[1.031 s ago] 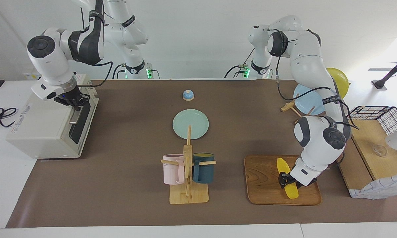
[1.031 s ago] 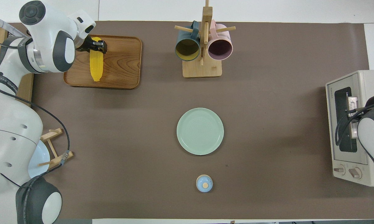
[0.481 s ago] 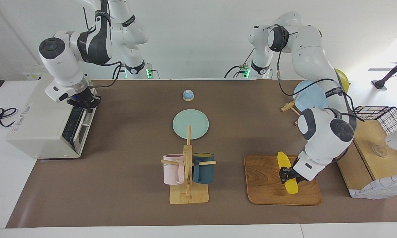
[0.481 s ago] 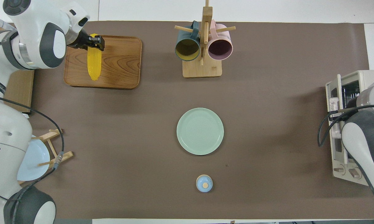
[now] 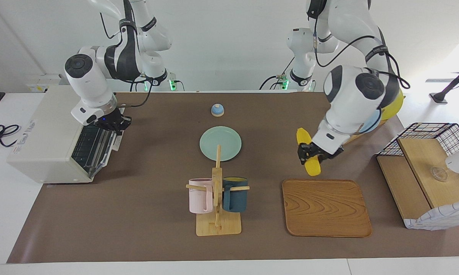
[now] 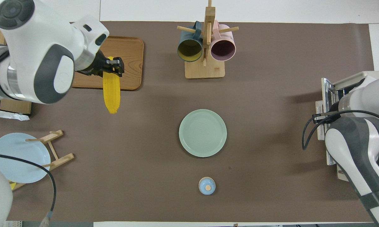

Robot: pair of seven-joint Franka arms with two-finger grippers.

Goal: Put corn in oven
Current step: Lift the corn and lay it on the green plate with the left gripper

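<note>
Already two jobs run at once. At the left of the facing view, the oven (image 5: 50,141) sits at the right arm's end of the table with its door (image 5: 111,143) swung partway down and the wire rack showing inside; the right gripper (image 5: 113,124) is clenched at the door's handle edge, so the opening looks only partly done. Mid-frame stand the green plate (image 5: 220,143) and the mug rack (image 5: 217,198), both in the straight path across. Toward the right of that view, the left gripper (image 5: 311,152) is clamped on the corn (image 5: 307,162), which hangs in the air over bare mat by the tray (image 5: 326,208), tilted, its free end pointing down. The carry step seems in hand. Next, the left arm would need to bring the corn to the green plate and set it down there.
</note>
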